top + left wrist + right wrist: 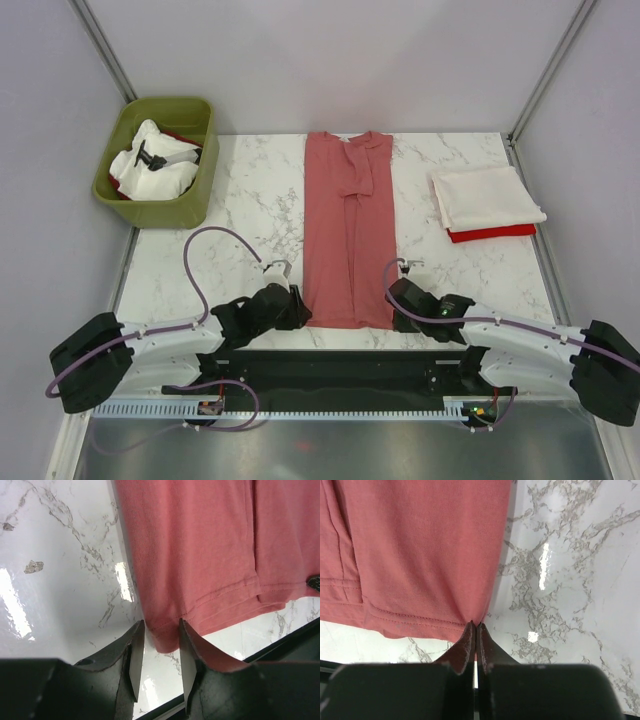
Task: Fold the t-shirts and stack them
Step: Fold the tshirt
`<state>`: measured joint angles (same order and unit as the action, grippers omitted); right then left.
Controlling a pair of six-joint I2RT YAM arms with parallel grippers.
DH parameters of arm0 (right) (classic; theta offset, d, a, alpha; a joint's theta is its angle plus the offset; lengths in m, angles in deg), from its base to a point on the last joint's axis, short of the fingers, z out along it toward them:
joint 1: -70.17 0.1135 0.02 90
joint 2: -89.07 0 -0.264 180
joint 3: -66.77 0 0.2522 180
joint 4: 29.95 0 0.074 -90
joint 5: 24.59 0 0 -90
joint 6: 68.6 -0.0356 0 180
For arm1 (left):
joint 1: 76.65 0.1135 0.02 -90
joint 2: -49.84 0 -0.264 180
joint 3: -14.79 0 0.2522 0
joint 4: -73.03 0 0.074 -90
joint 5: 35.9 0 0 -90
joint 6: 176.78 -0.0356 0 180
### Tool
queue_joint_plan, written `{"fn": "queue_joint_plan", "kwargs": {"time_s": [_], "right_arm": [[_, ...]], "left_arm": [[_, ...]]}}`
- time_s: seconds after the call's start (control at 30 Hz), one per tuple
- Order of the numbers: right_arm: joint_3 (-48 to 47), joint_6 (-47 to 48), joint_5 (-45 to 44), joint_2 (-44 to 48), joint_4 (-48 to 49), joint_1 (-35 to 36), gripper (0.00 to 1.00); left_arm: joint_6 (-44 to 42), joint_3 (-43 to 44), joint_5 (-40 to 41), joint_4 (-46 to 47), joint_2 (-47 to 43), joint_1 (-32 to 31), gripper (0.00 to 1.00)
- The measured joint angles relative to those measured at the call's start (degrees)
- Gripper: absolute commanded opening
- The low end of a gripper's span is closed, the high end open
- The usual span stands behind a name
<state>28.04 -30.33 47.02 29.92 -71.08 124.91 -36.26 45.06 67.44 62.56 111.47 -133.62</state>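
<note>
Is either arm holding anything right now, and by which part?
The right gripper is shut on the salmon t-shirt, pinching its near right hem corner. The left gripper straddles the near left hem corner with jaws apart, holding nothing yet.

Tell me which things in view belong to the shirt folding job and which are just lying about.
Job: salmon-red t-shirt, laid flat mid-table; cream-white t-shirt folded on the bright red t-shirt; left gripper and right gripper at the salmon hem corners.
Lying about: green bin holding white cloth and a black object; whether shirts, unclear.
</note>
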Motion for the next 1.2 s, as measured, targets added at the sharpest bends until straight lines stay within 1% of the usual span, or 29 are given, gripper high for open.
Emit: {"fn": "queue_joint_plan", "kwargs": {"time_s": [0.03, 0.07, 0.17, 0.2, 0.23, 0.3, 0.37, 0.4, 0.43, 0.67, 0.87, 1.0, 1.1, 1.2], "right_arm": [[0.15, 0.0, -0.02, 0.46, -0.09, 0.02, 0.0], [0.24, 0.0, -0.02, 0.92, -0.17, 0.07, 0.0], [0.26, 0.02, -0.04, 1.55, -0.26, 0.07, 0.0], [0.26, 0.02, -0.02, 1.57, -0.28, 0.07, 0.0], [0.26, 0.02, -0.02, 1.57, -0.28, 0.07, 0.0], [0.31, 0.04, -0.02, 1.66, -0.26, 0.13, 0.0], [0.35, 0.07, 0.02, 1.86, -0.28, 0.17, 0.0], [0.35, 0.07, 0.04, 2.03, -0.28, 0.17, 0.0], [0.35, 0.07, 0.02, 2.25, -0.31, 0.17, 0.0], [0.35, 0.61, -0.04, 3.63, -0.35, 0.17, 0.0], [-2.54, 1.46, -2.27, 4.04, -2.38, 0.17, 0.0], [-8.94, 2.75, -6.75, 2.86, -4.33, 0.15, 0.0], [-14.8, 4.48, -9.35, -0.96, -4.5, -0.74, 0.0], [-20.06, 6.86, -11.1, -5.55, -4.42, -3.32, 0.0]], "left_arm": [[0.0, 0.0, -0.02, -0.02, 0.22, 0.0, 0.46], [0.0, 0.0, -0.13, 0.02, 0.61, 0.0, 0.46], [0.04, 0.02, -0.57, 0.61, 0.98, 0.0, 0.42], [0.02, -0.02, -0.72, 0.59, 0.94, 0.0, 0.39], [0.04, -0.17, -1.03, 0.59, 0.76, 0.0, 0.31], [0.11, -1.07, -1.51, 0.7, -0.2, 0.0, 0.26], [0.22, -2.08, -1.6, 0.68, -1.09, 0.0, 0.14], [0.31, -2.36, -1.6, 0.74, -1.25, 0.0, 0.06], [0.37, -2.36, -1.66, 0.72, -1.18, 0.0, 0.02], [0.11, 0.02, -3.26, -0.17, 0.83, 0.0, 0.02], [-0.59, 4.13, -3.43, -5.07, -2.73, 0.13, 0.02], [-1.79, 10.29, -3.08, -9.81, -3.82, 1.73, 0.02], [-3.15, 15.02, -3.21, -12.17, -3.39, 4.37, 0.02], [-4.61, 19.26, -3.78, -13.35, -1.25, 8.09, 0.02]]}}
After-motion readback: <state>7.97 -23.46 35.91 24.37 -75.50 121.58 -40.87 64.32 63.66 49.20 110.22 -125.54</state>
